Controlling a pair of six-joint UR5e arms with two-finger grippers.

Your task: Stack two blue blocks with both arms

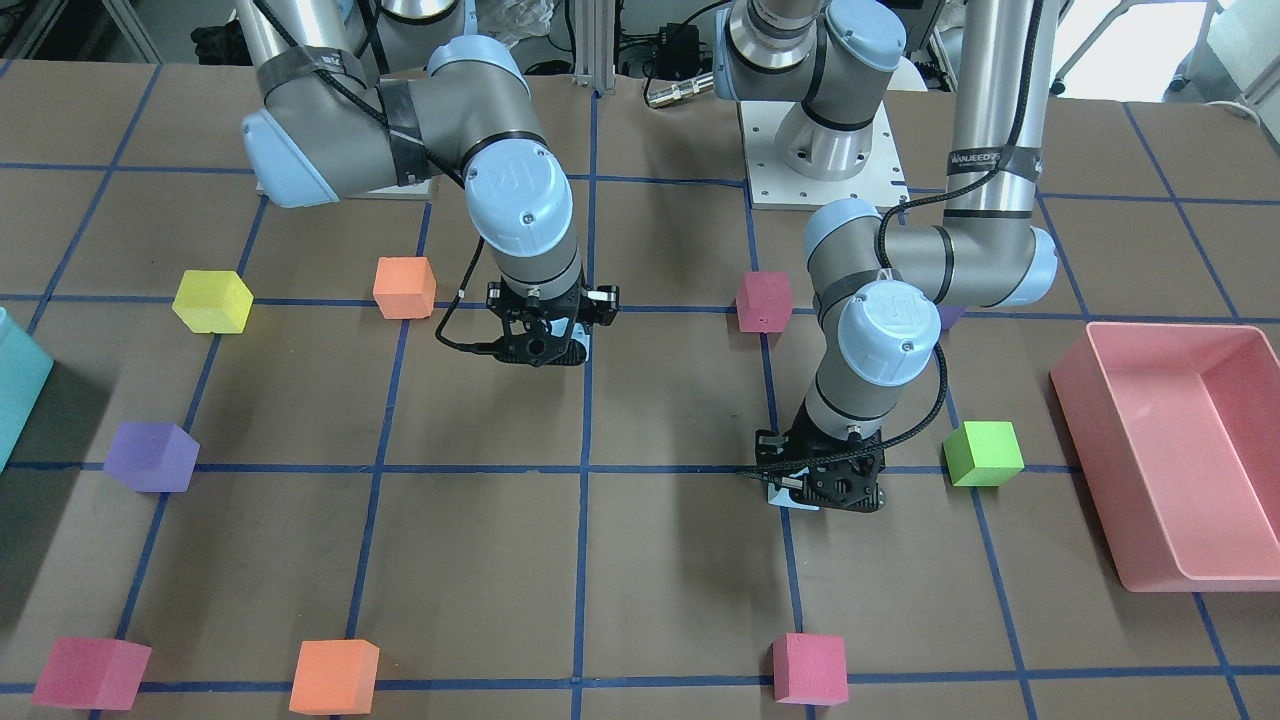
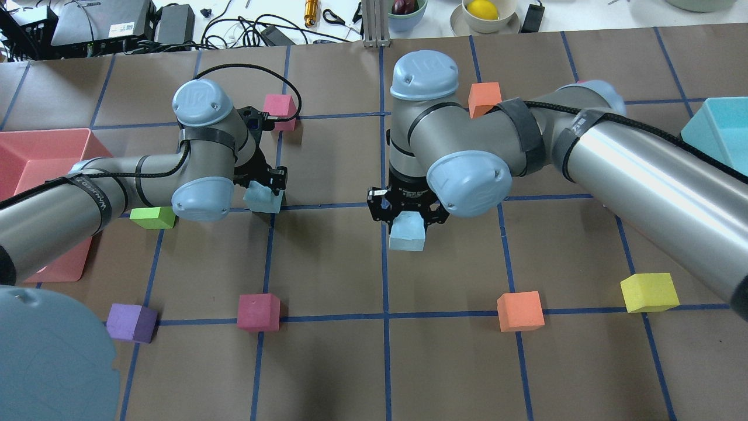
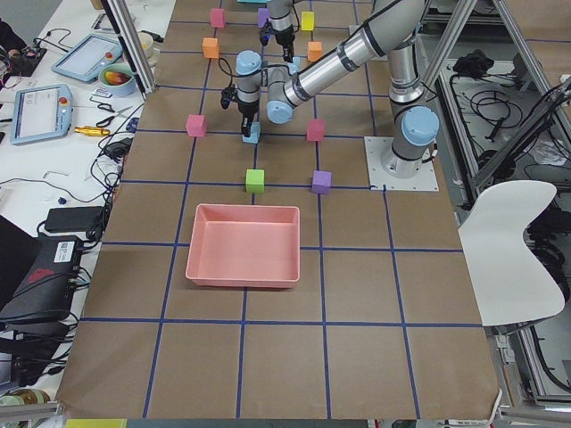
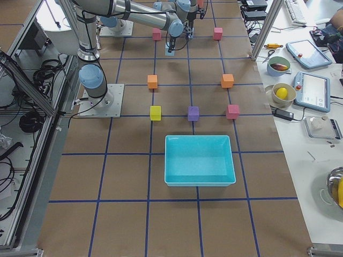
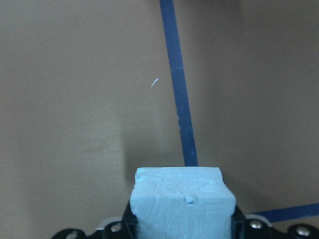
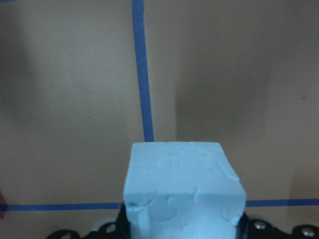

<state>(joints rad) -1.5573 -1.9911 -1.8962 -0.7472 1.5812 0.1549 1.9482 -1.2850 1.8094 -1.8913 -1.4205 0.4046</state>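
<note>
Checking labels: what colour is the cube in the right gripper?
Pale sky-blue cube, clearest in right wrist view.

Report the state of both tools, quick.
Left tool: closed, holding a blue block.
Right tool: closed, holding the second blue block.

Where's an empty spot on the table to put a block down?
The square between the left blue block and right blue block is bare, down to the nearer magenta cube. The strip nearest the robot, past the nearer orange cube, is free too. Crowded beside the left gripper, by green cube and pink bin.
</note>
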